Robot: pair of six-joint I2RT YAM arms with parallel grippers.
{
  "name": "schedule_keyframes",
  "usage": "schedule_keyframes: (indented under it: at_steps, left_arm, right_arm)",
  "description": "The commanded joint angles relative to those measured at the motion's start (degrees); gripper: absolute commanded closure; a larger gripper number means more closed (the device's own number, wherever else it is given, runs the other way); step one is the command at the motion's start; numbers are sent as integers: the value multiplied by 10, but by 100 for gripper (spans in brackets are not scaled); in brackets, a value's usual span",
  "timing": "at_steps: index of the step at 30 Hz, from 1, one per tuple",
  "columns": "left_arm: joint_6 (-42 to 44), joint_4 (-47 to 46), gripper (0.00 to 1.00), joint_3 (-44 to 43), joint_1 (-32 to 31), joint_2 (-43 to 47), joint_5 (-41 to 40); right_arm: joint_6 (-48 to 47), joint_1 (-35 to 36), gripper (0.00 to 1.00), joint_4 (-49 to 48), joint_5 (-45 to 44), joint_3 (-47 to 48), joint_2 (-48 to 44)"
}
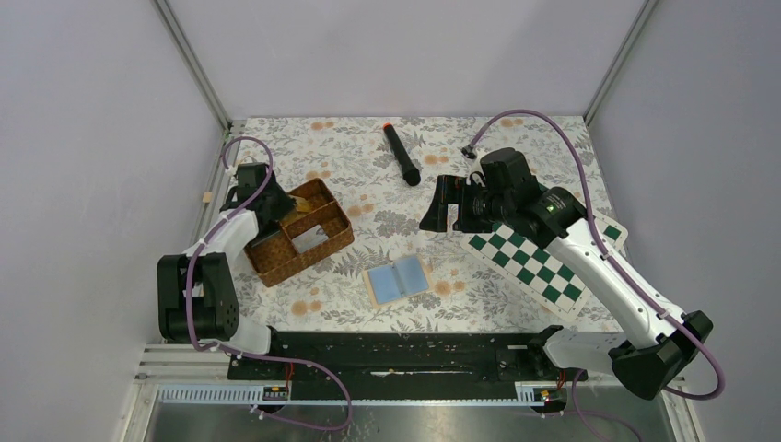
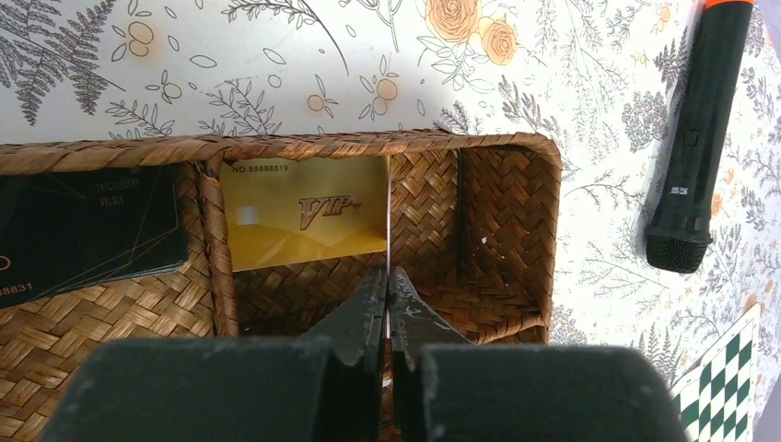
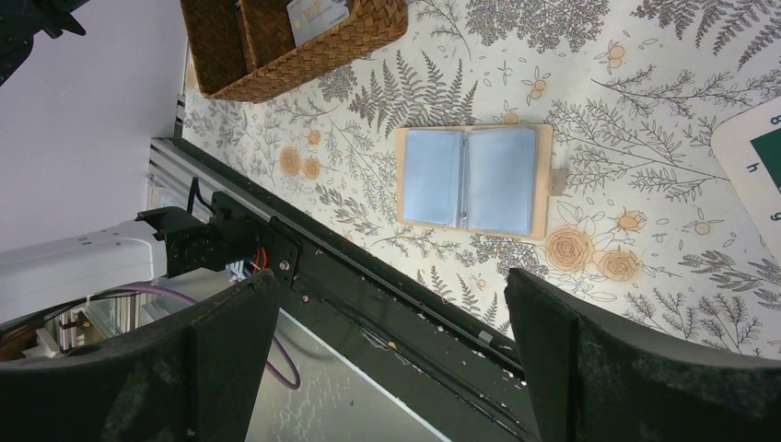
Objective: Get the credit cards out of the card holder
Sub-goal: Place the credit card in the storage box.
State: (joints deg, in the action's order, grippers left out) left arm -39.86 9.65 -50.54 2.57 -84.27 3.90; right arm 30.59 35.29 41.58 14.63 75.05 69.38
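The card holder (image 1: pixel 398 279) lies open flat on the table, tan with light blue inner faces; it also shows in the right wrist view (image 3: pixel 470 180). I cannot tell whether the blue faces are cards or pockets. My left gripper (image 1: pixel 284 204) is over the brown woven basket (image 1: pixel 276 262), shut on a thin card seen edge-on (image 2: pixel 389 221) between its fingertips (image 2: pixel 389 276). A yellow-gold VIP card (image 2: pixel 304 212) lies in the basket's back right compartment. A dark card (image 2: pixel 87 230) lies in the compartment to its left. My right gripper (image 1: pixel 440 204) is wide open and empty, in the air, its jaws (image 3: pixel 391 281) far apart.
A black microphone (image 1: pixel 402 155) with an orange tip lies at the back centre, also in the left wrist view (image 2: pixel 691 138). The green-white chequered board (image 1: pixel 543 262) lies under my right arm. The black base rail (image 1: pixel 396 354) runs along the near edge.
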Motion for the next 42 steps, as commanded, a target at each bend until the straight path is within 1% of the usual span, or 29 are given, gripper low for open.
schedule_keyframes:
  at_steps: [1, 18, 21, 34, 42]
  left_arm:
    - [13, -10, 100, -20, 6, 5, -12]
    - [26, 26, 100, -39, 7, -17, -37]
    - [29, 30, 100, -39, 7, -14, -55]
    - [36, 42, 99, -41, 7, -14, -63]
    - [42, 51, 96, -40, 9, -9, -68]
  right_arm:
    - [-9, -6, 1, 1, 10, 24, -3]
    - [-1, -7, 1, -1, 6, 16, -3]
    - [1, -9, 1, -1, 8, 15, -3]
    - [5, -10, 1, -1, 7, 10, -6]
    - [6, -12, 1, -2, 6, 7, -5]
